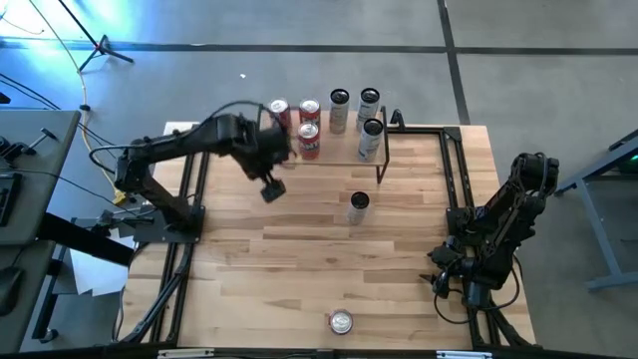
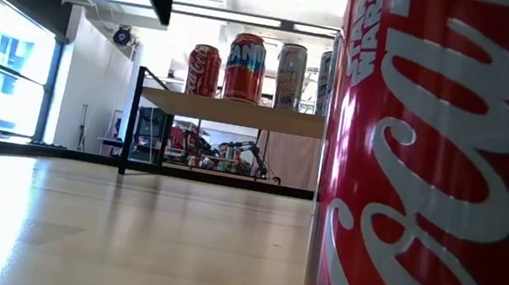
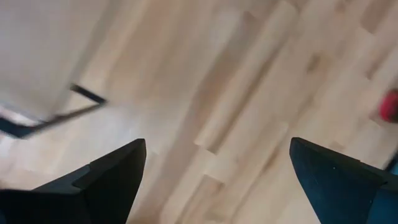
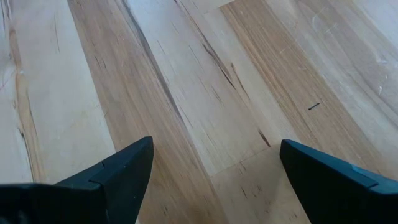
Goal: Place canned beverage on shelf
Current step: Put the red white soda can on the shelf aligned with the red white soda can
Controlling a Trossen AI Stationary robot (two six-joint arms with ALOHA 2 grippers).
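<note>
The shelf stands at the table's far side on black legs, and its plank edge shows in the low view. Several cans stand on it, red ones on the left and silver ones on the right. A silver can stands upright on the table, in front of the shelf. A red Coca-Cola can stands at the near edge and fills the low view's right side. My left gripper hangs open and empty above the table, near the shelf's left front corner. My right gripper is open and empty at the right.
Black frame rails run along the table's left and right sides. Bare wood lies between the silver can and the red can at the near edge.
</note>
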